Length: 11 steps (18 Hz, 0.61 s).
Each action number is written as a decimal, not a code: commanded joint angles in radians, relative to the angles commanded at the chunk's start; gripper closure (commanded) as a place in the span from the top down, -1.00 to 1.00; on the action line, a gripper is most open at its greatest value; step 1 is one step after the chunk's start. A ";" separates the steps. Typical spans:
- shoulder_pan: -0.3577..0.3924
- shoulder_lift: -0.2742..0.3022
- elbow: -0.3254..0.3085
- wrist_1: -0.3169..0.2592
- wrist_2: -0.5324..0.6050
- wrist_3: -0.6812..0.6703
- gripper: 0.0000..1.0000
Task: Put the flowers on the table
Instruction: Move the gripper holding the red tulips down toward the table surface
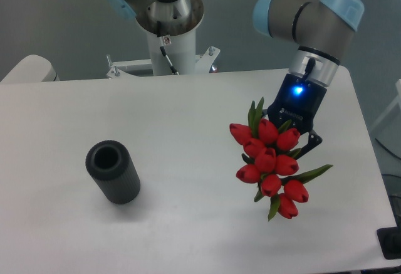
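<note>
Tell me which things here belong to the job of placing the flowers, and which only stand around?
Belong to the job:
- flowers, held by the gripper
- table, where they must go

Only standing around:
- dark grey ribbed cylinder, upright on the table's left part
</note>
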 joint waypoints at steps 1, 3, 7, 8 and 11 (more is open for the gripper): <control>-0.011 0.006 -0.006 -0.003 0.029 0.000 -0.37; -0.023 0.014 -0.017 -0.005 0.043 -0.002 -0.37; -0.041 0.046 -0.057 -0.003 0.141 0.034 -0.43; -0.058 0.051 -0.064 -0.003 0.178 0.049 -0.44; -0.104 0.063 -0.089 -0.003 0.278 0.060 -0.44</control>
